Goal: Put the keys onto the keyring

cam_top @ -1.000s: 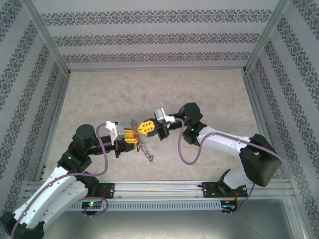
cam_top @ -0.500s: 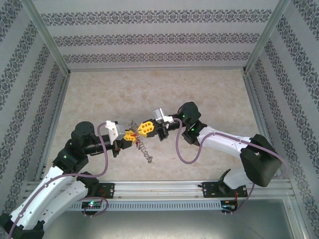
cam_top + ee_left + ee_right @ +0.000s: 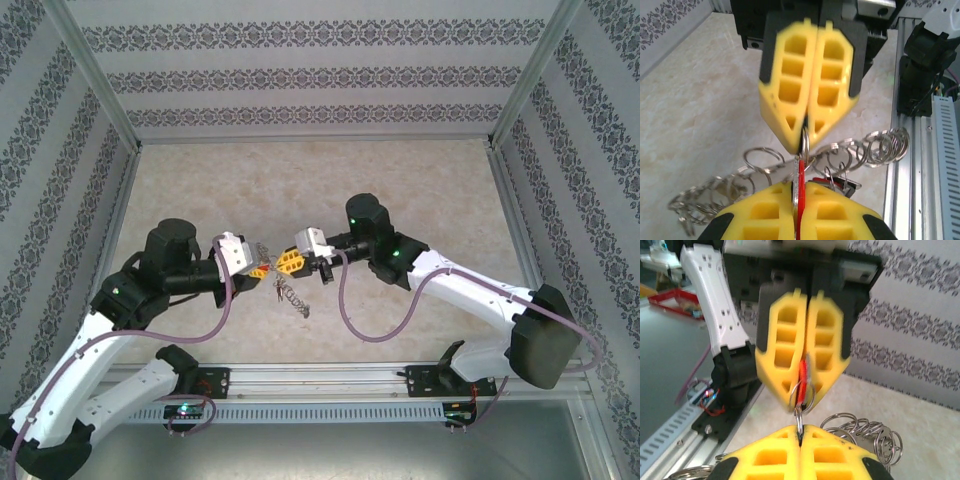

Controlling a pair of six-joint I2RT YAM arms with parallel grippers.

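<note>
Threading step: left tool (image 3: pixel 261 271) clamped on red key (image 3: pixel 799 187) meets right tool (image 3: pixel 289 264) clamped on the keyring (image 3: pixel 291 297), chain trailing toward 5 o'clock over mid-counter (image 3: pixel 400 190); next move probably requires working the key onto the ring's split coil.

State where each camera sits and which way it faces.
Top external: above, behind the bases, looking down on the table; left arm and right arm show.
Left wrist: on the left arm, facing the right gripper; own fingers below, pinching the red key.
Right wrist: facing the left gripper; own fingers below, pinching the keyring.
Both wrist views share key and keyring.
</note>
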